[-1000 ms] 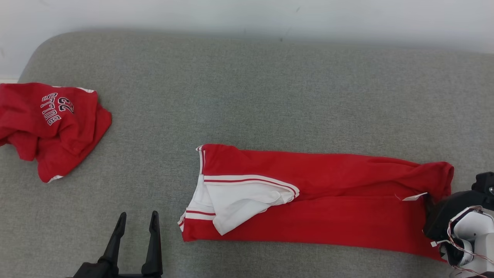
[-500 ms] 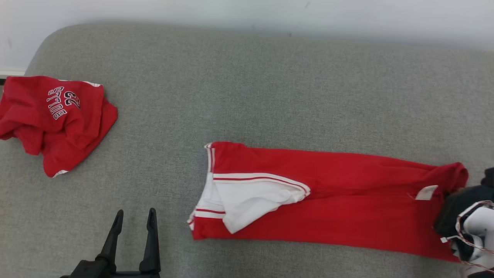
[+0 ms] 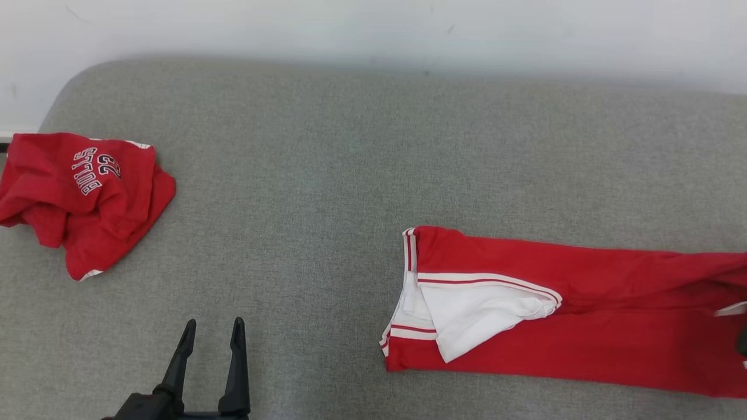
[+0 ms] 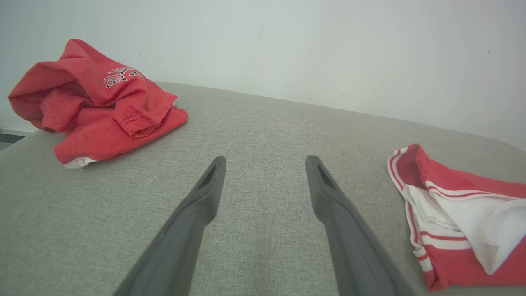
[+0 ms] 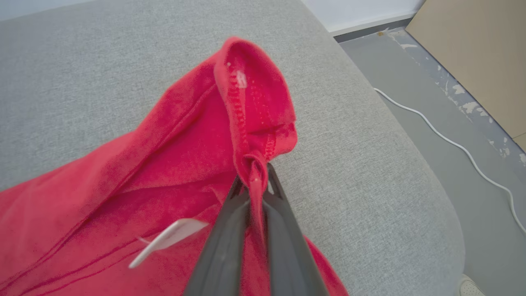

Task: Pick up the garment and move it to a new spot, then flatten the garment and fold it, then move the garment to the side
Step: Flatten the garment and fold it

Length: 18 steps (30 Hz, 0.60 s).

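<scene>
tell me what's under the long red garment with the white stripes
The long red garment lies on the grey cushion, bare along its edges. The cushion beneath the cloth is covered, so anything under it cannot be seen.

Grey cushion, white wall, perhaps cardboard

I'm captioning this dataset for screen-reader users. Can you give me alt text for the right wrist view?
The right gripper is shut on a bunched edge of a red garment lying on a grey cushion. A white tag sticks out of the garment. Past the cushion's edge, a white cable runs across the grey floor.
</scene>
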Available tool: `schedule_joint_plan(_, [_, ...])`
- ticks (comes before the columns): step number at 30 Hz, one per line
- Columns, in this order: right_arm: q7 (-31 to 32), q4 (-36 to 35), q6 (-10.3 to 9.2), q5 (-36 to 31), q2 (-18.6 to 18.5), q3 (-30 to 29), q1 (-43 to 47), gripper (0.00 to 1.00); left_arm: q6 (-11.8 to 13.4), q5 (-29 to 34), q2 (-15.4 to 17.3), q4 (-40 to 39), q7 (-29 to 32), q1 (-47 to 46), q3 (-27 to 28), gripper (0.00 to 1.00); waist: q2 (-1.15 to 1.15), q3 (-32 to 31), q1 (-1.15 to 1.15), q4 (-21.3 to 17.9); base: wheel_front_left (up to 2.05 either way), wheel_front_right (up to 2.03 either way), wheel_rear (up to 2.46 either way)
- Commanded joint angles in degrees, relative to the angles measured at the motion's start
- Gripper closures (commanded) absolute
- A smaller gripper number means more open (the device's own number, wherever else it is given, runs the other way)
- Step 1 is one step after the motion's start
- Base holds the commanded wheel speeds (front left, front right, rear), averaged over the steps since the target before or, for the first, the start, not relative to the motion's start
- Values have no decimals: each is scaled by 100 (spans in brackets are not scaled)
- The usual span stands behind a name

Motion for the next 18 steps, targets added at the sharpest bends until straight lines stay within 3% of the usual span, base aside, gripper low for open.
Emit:
schedule_joint_plan(1, [159,-152,-13,191,188,202,160,100,39,-45,-3,44,-15,81,-10,0,-1,-131,-1,-7,0,0,0])
schedule_joint_plan(4, [366,-337,-13,584,381,488,211,100,42,-75,-2,80,-15,117,-10,0,-1,-209,-1,-19,0,0,0])
schedule_joint_plan(13, [1114,-1407,-13,1961,646,2671,669,100,92,-228,-2,173,-16,224,-67,0,-1,-403,-1,-42,0,0,0])
schedule_joint_plan(18, [1364,-1692,-13,2355,663,3592,751,100,95,-267,-2,202,-15,249,-102,0,-1,-486,-1,43,0,0,0])
